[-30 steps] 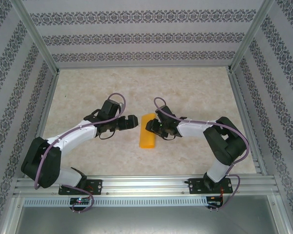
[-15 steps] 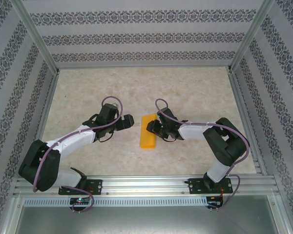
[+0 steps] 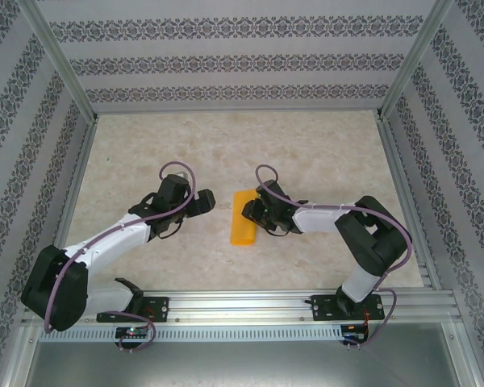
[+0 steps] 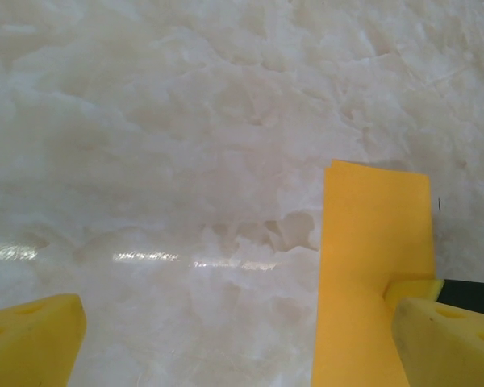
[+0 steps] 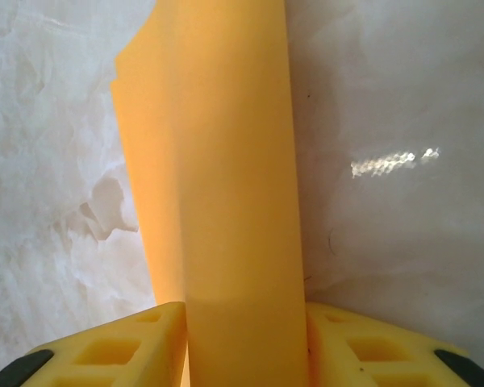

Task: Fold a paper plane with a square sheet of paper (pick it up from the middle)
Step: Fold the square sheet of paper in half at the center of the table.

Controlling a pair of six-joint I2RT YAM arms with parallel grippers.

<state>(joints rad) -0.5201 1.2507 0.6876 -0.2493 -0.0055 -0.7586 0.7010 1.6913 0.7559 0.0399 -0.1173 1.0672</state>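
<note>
The square sheet of paper [image 3: 243, 219], orange-yellow, lies at mid-table as a narrow strip bowed up along its length. My right gripper [image 3: 253, 213] is at its right side. In the right wrist view the paper [image 5: 218, 177] rises as a curved band between the two yellow fingers [image 5: 121, 347], and both pads press its sides, so the right gripper [image 5: 246, 351] is shut on it. My left gripper [image 3: 205, 201] hangs open to the left of the sheet, apart from it. In the left wrist view the paper [image 4: 375, 258] stands near the right finger, and the left gripper [image 4: 240, 347] holds nothing.
The pale marbled tabletop [image 3: 323, 153] runs free behind and to both sides of the arms. Patterned walls with metal posts [image 3: 58, 60] close in the left, right and far sides. An aluminium rail [image 3: 242, 305] with the arm bases spans the near edge.
The left arm has drawn back to the left, away from the sheet, still open. The right gripper's jaws have narrowed onto the paper, bowing it up.
</note>
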